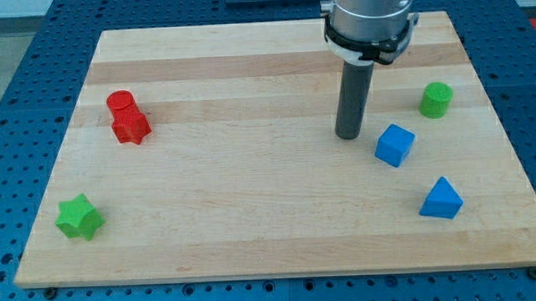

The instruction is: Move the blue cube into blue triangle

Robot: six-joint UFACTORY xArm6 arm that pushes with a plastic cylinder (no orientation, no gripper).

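The blue cube (pixel 394 145) lies on the wooden board at the view's right. The blue triangle (pixel 441 200) lies below and to the right of it, a short gap apart. My tip (pixel 348 134) rests on the board just to the left of the blue cube, slightly above its level, not touching it. The rod rises straight up into the arm's grey body at the view's top.
A green cylinder (pixel 436 100) stands at the right, above the blue cube. A red cylinder (pixel 120 105) and a red star-like block (pixel 131 127) touch at the upper left. A green star-like block (pixel 78 217) lies at the lower left. The board (pixel 252 214) sits on a blue perforated table.
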